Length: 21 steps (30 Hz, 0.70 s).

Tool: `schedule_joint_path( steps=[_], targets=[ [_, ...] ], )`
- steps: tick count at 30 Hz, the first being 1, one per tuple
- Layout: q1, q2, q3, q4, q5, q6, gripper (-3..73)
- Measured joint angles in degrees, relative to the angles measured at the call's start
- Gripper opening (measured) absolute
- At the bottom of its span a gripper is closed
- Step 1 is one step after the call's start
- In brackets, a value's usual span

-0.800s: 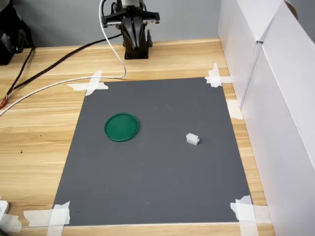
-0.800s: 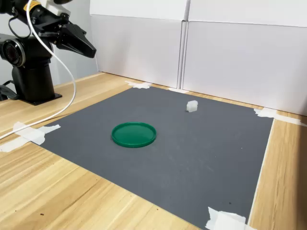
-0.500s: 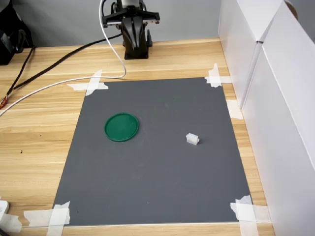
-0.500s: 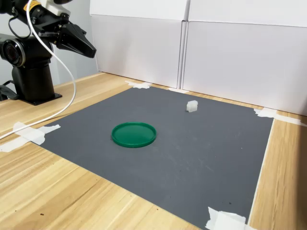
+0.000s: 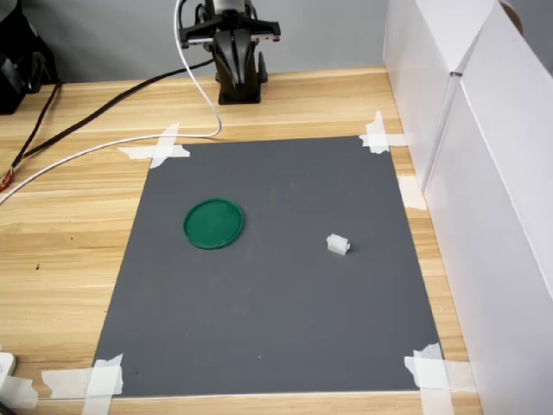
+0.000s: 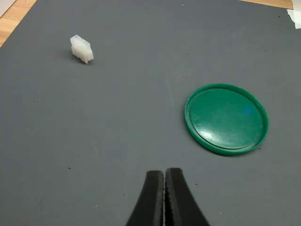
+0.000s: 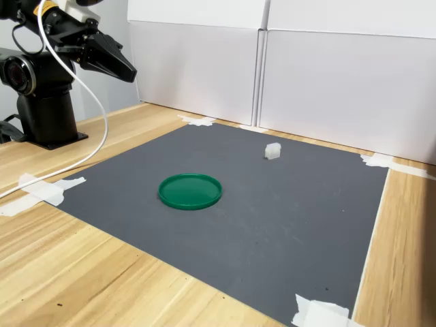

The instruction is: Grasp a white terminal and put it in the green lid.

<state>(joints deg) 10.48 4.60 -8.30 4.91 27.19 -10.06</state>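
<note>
A small white terminal (image 5: 338, 245) (image 6: 81, 48) (image 7: 272, 150) lies alone on the dark grey mat (image 5: 276, 294). The flat round green lid (image 5: 213, 223) (image 6: 226, 118) (image 7: 190, 191) rests on the mat, more than its own width from the terminal, with nothing inside it. My black gripper (image 6: 164, 175) (image 7: 129, 73) is shut with nothing between its fingers. It hangs high near the arm's base (image 5: 237, 60), well away from both objects, in the second exterior view's upper left.
White tape strips (image 5: 156, 150) hold the mat's corners to the wooden table (image 5: 60, 216). White panel walls (image 5: 484, 173) stand along the first exterior view's right. Black and white cables (image 5: 95, 130) trail over the wood beside the base.
The gripper has stayed where it was. The terminal and the lid have not moved.
</note>
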Motion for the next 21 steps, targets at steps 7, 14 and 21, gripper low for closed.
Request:
schedule_joint_path(
  steps=[7,14,21],
  targets=[
    [0.0,5.63,-3.35,0.0,0.14,-1.52,-1.7],
    [0.0,17.27,-12.79,0.0,0.09,-2.98,-1.7],
    [0.0,28.35,-23.5,0.0,1.47,-3.71,-1.7]
  ],
)
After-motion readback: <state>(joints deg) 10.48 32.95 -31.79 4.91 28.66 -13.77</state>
